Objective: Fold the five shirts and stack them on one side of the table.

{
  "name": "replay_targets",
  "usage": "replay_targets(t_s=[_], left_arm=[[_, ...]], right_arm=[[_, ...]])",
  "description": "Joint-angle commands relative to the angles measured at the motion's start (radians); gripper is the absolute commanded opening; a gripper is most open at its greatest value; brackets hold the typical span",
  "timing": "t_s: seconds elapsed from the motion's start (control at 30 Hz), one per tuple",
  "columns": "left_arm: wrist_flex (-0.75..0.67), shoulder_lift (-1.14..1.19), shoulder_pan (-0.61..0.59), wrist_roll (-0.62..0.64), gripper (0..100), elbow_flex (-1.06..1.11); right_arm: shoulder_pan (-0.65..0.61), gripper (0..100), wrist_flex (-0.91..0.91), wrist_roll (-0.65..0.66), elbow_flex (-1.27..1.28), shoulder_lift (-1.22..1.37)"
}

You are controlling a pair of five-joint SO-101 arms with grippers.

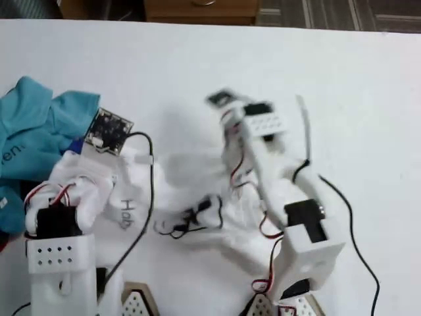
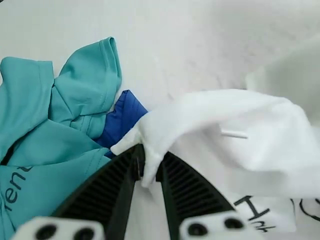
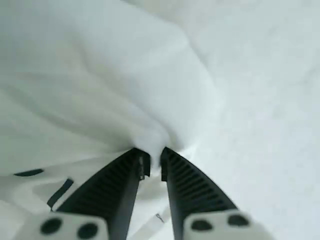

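Toward the near edge of the table, mid-width: white shirt, bunched, black print showing. Left gripper clamped on an edge fold of it. Right gripper pinches white cloth as well.

Judgement: lift both pinches level and draw the cloth taut before laying it flat; an uneven pull would twist it.

Teal shirt heaped at the left edge, just beside the left pinch, blue shirt peeking from under it, so keep the pull away from that heap. Best room for spreading looks to be toward the far and right edges.
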Motion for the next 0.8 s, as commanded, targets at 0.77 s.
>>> replay_targets(t_s=[0.77], left_arm=[[-0.107, 0.094, -0.006, -0.011, 3, 0.231]], right_arm=[[-0.061, 10.5, 0.305, 0.034, -0.17, -0.11]])
